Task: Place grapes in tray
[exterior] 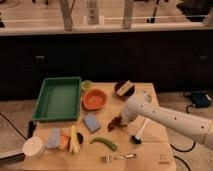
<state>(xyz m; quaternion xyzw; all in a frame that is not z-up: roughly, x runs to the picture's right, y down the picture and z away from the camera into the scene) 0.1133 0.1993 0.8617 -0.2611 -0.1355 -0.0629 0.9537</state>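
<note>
On the wooden bench (156, 146), the small bunch of dark reddish-purple grapes (115, 123) is lying well apart from the big rectangular green plastic tray (57, 99). The gripper (122, 120) is sitting right at it, jaws hiding behind the white arm (170, 118), so can't tell if they're pinching.

Dark purple grapes (115, 123) lie bunched on the surface at the claw (121, 119); the green tray (57, 99) sits flat, well left.
</note>
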